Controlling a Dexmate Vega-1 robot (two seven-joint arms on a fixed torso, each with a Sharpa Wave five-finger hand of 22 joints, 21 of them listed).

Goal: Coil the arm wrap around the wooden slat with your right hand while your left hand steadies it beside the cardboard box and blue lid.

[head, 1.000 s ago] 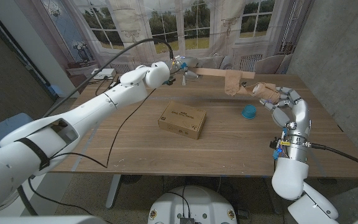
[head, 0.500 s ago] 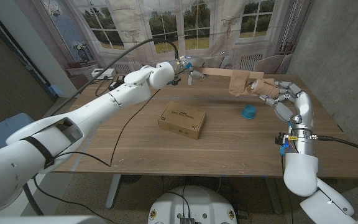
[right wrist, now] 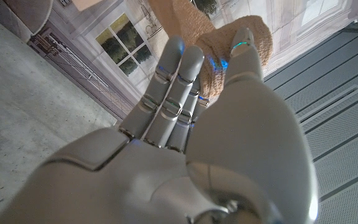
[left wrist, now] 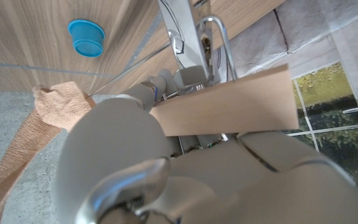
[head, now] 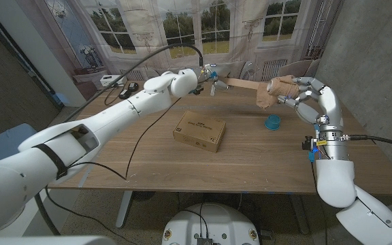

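1. The left hand [head: 206, 77] — arm stretched far across the table — grips one end of the long pale wooden slat [head: 240, 84], held level above the far edge.
2. The right hand [head: 298, 92], raised, clutches the tan fabric arm wrap [head: 274, 92], bunched on the slat's other end.
3. The brown cardboard box [head: 199, 131] and small blue round lid [head: 273, 122] lie below on the table.

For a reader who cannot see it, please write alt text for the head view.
Above a wooden table, the left hand grips a wooden slat while the right hand holds the tan wrap at its other end; a cardboard box and blue lid lie below.
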